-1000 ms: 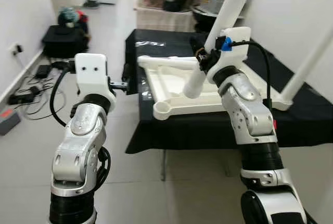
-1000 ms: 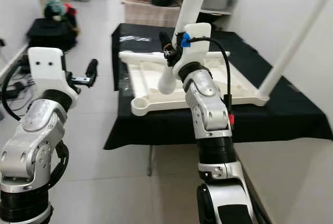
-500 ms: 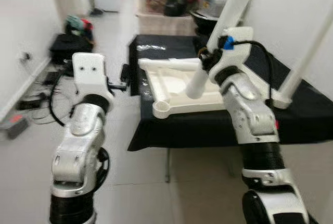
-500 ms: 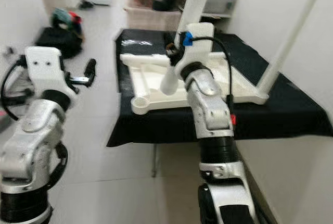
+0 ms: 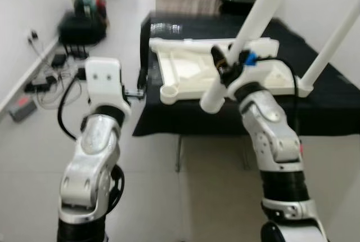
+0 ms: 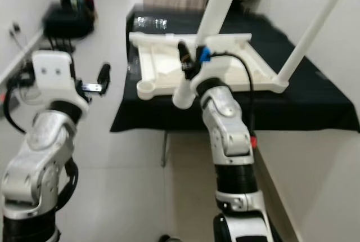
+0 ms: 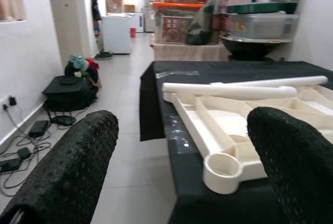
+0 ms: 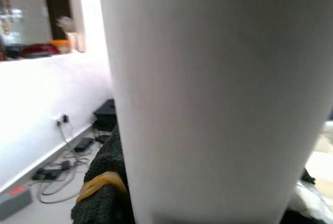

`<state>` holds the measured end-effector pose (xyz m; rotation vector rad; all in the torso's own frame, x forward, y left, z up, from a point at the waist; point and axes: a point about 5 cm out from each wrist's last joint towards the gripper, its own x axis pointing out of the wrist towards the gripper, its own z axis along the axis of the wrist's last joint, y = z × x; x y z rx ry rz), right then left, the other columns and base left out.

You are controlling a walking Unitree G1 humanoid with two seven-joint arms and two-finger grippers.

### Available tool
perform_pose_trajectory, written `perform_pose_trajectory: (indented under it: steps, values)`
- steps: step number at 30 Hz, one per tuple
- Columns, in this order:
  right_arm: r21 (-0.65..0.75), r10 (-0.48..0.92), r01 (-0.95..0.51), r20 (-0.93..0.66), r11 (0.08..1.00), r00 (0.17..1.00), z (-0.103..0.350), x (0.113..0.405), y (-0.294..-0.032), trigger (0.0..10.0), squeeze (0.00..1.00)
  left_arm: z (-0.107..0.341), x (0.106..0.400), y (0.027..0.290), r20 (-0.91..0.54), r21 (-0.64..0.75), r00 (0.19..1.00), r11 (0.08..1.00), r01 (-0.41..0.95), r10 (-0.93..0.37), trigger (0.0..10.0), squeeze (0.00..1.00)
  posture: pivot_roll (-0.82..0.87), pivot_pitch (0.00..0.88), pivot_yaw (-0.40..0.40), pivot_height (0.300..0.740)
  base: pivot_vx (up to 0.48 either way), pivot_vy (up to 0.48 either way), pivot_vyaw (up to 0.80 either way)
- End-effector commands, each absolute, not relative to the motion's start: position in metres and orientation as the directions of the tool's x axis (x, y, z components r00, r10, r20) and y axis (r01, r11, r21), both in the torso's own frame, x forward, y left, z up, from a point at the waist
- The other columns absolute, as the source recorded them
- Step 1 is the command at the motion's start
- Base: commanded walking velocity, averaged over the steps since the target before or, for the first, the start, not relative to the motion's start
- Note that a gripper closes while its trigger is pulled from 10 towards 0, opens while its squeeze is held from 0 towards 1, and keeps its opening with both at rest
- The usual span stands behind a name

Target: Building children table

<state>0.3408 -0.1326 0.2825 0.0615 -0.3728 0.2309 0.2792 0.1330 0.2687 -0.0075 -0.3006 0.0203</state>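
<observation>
Fingers of the right gripper [image 5: 224, 72] are clamped around a white table leg [image 5: 247, 34], down near its lower end, so the tube sticks up and away toward one o'clock with the open end hanging just off the near edge of the work table. My guess is it's held low like that so the end can be steered into a socket.

Going out from there: the white tabletop [image 5: 191, 72] is lying upside down on the black cloth [image 5: 315, 101], ribs facing up. At about ten o'clock from the gripped leg there's an empty round socket [image 5: 169, 92] on the near corner, and that looks like where this leg is headed. Over at three o'clock another leg [image 5: 332, 42] is already standing in its corner, so the build seems part done.

The left gripper [image 6: 102, 76] is out at nine o'clock, off the edge of the table, fingers [image 7: 67, 172] spread wide with nothing in them. It's pointed at that empty corner, probably ready to steady the top.

Bags and cables [image 5: 48, 73] are on the floor by the wall at eleven o'clock.
</observation>
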Motion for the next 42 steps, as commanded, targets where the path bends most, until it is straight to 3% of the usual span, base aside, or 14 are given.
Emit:
perform_pose_trajectory:
  steps: [1,17,35,42]
  values:
    - [0.015,0.199,-0.222,0.386,0.975,0.901,0.287,0.337,-0.138,10.0,0.0,0.273,0.278,0.129,0.313,0.008,0.95,1.0,-0.003,0.0,10.0,0.0,-0.04,0.204,-0.113,0.74,0.0,0.0,0.0]
    - [0.009,0.187,-0.206,0.374,0.979,0.908,0.286,0.329,-0.139,10.0,0.0,0.279,0.275,0.125,0.327,0.016,0.945,1.0,-0.005,-0.001,10.0,0.0,-0.03,0.237,-0.104,0.74,0.0,0.0,-0.68]
    - [-0.036,0.242,-0.246,0.373,0.968,0.896,0.285,0.325,-0.133,10.0,0.0,0.279,0.274,0.123,0.327,0.019,0.945,1.0,-0.011,0.004,10.0,0.0,-0.04,0.234,-0.102,0.74,0.0,0.0,0.0]
    - [-0.086,0.268,-0.254,0.373,0.963,0.888,0.287,0.325,-0.128,10.0,0.0,0.279,0.275,0.124,0.327,0.03,0.945,0.999,-0.019,0.008,10.0,0.0,-0.04,0.219,-0.106,0.74,0.0,0.0,0.8]
